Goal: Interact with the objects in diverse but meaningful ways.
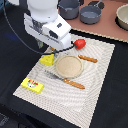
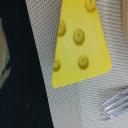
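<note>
A yellow holed cheese wedge lies on the striped placemat, near its far edge at the exterior view's left. My gripper hangs just above the wedge, mostly covered by the white arm, and one finger shows at the left edge of the wrist view. A red fruit sits to the right of the arm. The yellow box with red marks rests on the mat's near left corner. Two grey pots stand on the brown surface at the back.
A round tan plate is in the middle of the mat. An orange-handled fork lies in front of it and an orange-handled knife beside it. A bowl stands at the back right. Black table surrounds the mat.
</note>
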You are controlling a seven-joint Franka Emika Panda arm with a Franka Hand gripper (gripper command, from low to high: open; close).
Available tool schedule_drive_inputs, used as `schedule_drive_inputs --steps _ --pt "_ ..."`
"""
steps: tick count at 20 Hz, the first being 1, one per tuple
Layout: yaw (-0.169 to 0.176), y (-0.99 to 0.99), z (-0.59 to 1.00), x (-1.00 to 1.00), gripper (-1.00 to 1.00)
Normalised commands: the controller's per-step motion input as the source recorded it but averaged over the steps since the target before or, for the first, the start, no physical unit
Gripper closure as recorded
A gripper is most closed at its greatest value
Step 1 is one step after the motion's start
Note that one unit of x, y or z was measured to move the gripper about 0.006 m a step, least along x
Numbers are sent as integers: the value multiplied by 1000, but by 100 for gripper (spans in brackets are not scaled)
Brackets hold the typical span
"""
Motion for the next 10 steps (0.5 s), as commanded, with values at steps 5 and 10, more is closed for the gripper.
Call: schedule_drive_inputs --steps 5,10 --pt "45 0 -205 -115 -100" --pt "45 0 -257 -94 -100"
